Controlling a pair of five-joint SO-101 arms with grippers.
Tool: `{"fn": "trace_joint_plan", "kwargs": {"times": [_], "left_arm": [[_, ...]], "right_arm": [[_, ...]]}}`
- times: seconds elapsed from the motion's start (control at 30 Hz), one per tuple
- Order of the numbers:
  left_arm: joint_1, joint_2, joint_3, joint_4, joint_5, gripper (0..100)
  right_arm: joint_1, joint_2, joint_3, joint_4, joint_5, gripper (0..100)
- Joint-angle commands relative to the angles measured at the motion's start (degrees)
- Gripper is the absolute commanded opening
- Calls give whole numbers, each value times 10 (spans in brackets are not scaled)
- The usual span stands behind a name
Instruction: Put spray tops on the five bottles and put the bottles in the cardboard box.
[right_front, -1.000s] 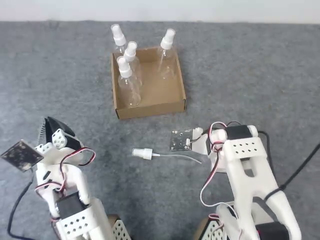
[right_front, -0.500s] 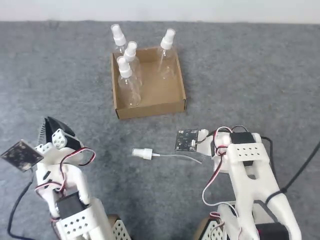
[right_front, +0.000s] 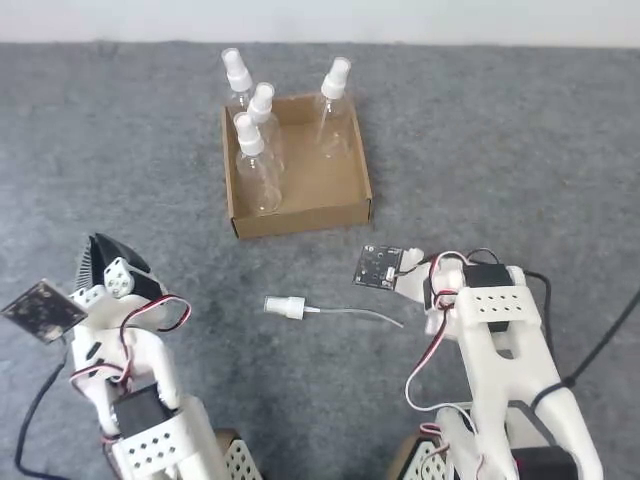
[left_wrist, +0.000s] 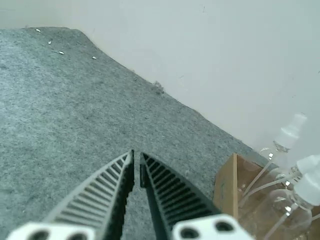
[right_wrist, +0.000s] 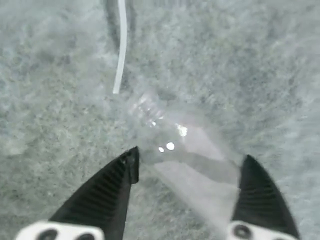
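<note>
- Before the cardboard box (right_front: 300, 215), the right arm's wrist has drifted slightly to the right of where it was a second ago. The spray top (right_front: 285, 305) and the left arm have stayed put.
- The right gripper (right_wrist: 190, 155) has its jaws spread wide, straddling a clear uncapped bottle (right_wrist: 165, 132) that lies on the carpet (right_wrist: 260, 60).
- The bottle's long axis runs out from between the jaws, its neck toward the end of the spray top's tube.
- The spray top lies flat along the box front, head away from the right arm.
- The left gripper (left_wrist: 136, 156) has its jaws together and holds nothing.
</note>
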Motion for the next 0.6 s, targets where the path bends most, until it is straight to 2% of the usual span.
{"fn": "trace_joint_plan", "kwargs": {"times": [0.0, 0.1, 0.17, 0.3, 0.47, 0.57], "left_arm": [[-1, -2, -8, 2, 1, 16], [-1, -2, -8, 2, 1, 16], [-1, -2, -8, 2, 1, 16], [-1, -2, -8, 2, 1, 16], [-2, -2, -8, 2, 1, 16], [-2, -2, -8, 2, 1, 16]], "right_arm": [[7, 23, -3, -5, -8, 114], [7, 40, -3, -5, -17, 99], [7, 43, -5, -5, -57, 99], [-6, 47, -18, -1, -161, 99], [-15, 49, -42, 0, -342, 99], [-15, 49, -55, 1, -422, 99]]}}
